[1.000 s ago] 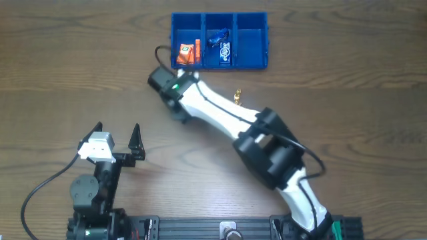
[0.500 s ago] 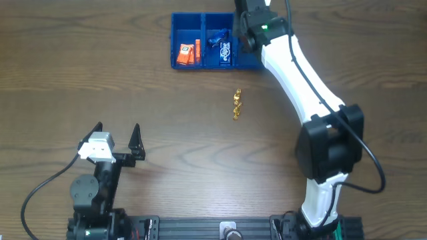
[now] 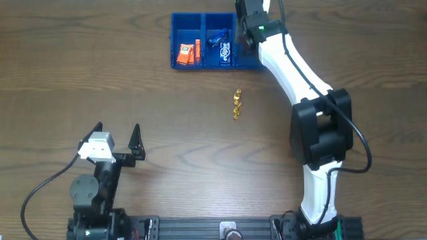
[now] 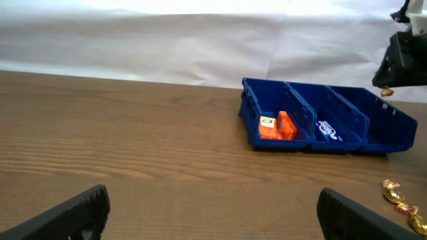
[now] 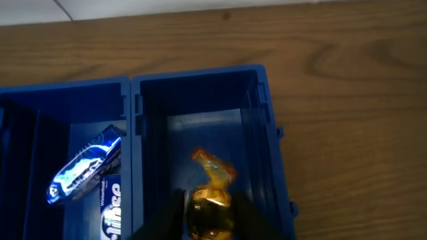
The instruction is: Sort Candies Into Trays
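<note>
A blue three-compartment tray [image 3: 261, 59] sits at the table's far side. Orange candies [image 3: 188, 53] lie in its left compartment and blue-wrapped candies [image 3: 221, 45] in the middle one. My right gripper [image 3: 244, 32] hangs above the tray's right compartment [image 5: 207, 127], shut on a gold-wrapped candy [image 5: 211, 195]. In the left wrist view that gripper [image 4: 402, 59] is raised above the tray [image 4: 333, 148] with the candy [image 4: 387, 92] hanging from it. More gold candies [image 3: 237, 105] lie on the table in front of the tray. My left gripper [image 3: 118, 133] rests open near its base, holding nothing.
The brown wooden table [image 3: 80, 67] spreads bare to the left and right of the tray. A white backdrop [image 4: 167, 40] stands beyond the table's far edge. A black cable [image 3: 40, 190] loops beside the left arm's base.
My right arm swung from the table left of the loose gold candies over to the tray's right compartment, then settled slightly. The left arm has not moved.
</note>
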